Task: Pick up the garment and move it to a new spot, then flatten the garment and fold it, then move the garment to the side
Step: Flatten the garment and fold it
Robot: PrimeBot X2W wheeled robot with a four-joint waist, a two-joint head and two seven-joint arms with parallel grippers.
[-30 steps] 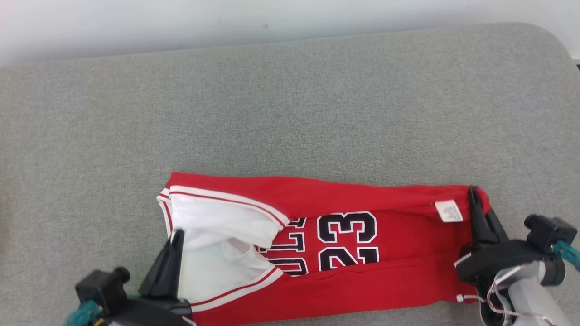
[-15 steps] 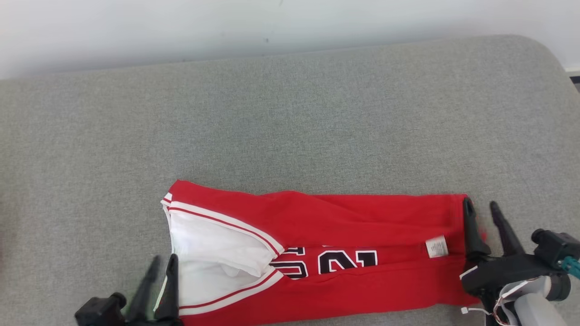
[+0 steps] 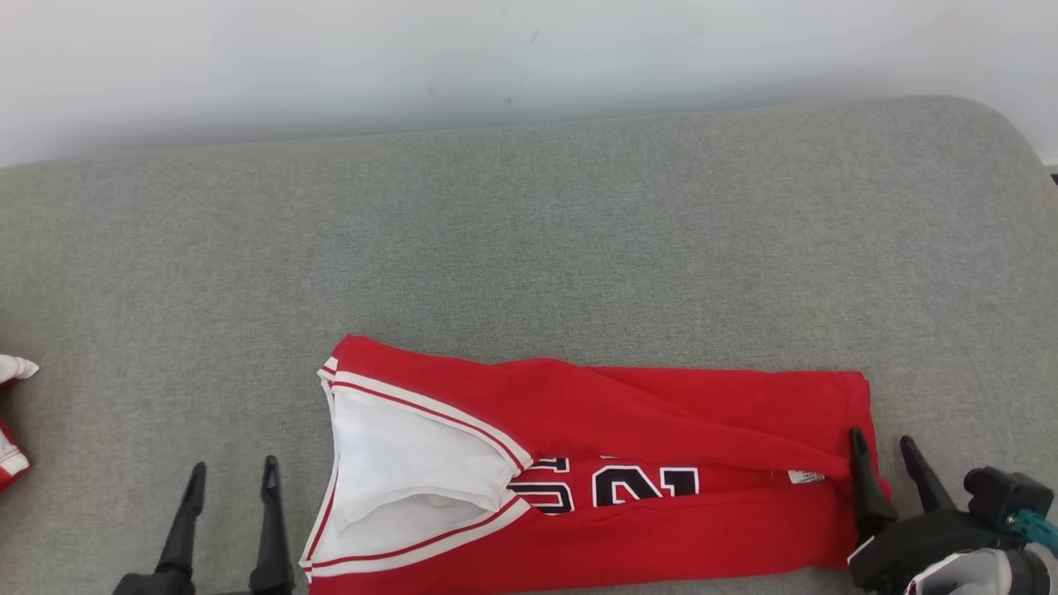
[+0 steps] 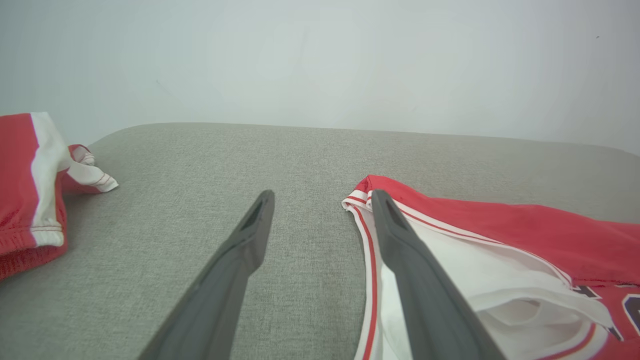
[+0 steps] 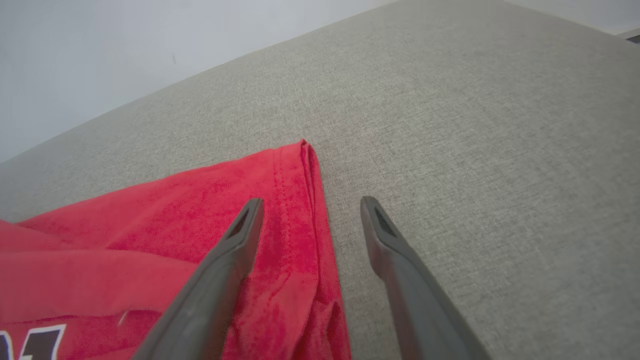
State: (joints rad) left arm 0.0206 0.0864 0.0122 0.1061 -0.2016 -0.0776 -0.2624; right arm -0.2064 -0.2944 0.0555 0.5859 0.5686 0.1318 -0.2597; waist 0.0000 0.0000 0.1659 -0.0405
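While the folded jersey [image 3: 661, 529] lies by the couch [image 3: 579, 231] front edge, L hand [image 3: 233, 464] & R hand [image 3: 881, 438] both spread, empty.

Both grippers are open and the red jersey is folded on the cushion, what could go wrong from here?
The right gripper has one finger over the jersey hem; pulling back could snag it. The folded-over flap lies slanted and loose, so lifting may undo it. Another red-and-white garment lies at the left; moving the jersey there could tangle them.
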